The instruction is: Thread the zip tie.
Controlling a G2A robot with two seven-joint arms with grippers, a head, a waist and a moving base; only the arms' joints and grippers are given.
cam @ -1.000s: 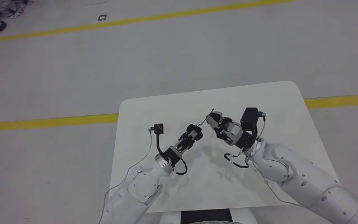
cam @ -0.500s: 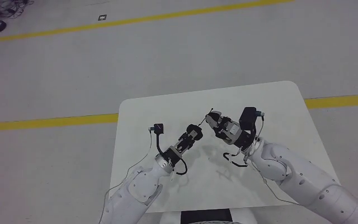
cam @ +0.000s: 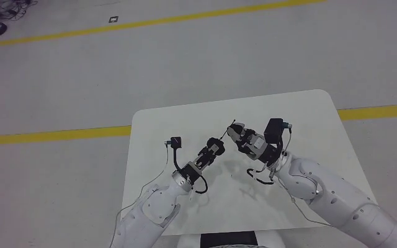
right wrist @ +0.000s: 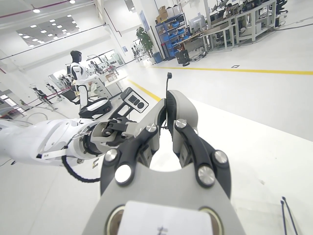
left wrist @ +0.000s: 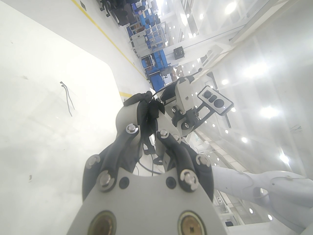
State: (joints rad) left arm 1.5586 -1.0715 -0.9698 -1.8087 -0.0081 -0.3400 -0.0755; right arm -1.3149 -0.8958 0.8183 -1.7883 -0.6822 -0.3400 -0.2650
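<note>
A thin black zip tie (right wrist: 168, 82) is pinched upright in my right gripper (right wrist: 167, 103), which is shut on it; its small square head pokes out above the fingertips. In the top view the right gripper (cam: 232, 131) hangs above the middle of the white table (cam: 310, 124), with the left gripper (cam: 215, 146) close beside it. The left gripper (left wrist: 146, 103) is shut too, and a fine black strand of the zip tie (left wrist: 154, 94) leaves its fingertips toward the right gripper. Whether both hold the same tie I cannot tell.
Two spare zip ties (right wrist: 285, 209) lie on the table near the right arm. Yellow floor lines run around the table.
The right arm has edged slightly toward the left gripper. The left arm holds still.
</note>
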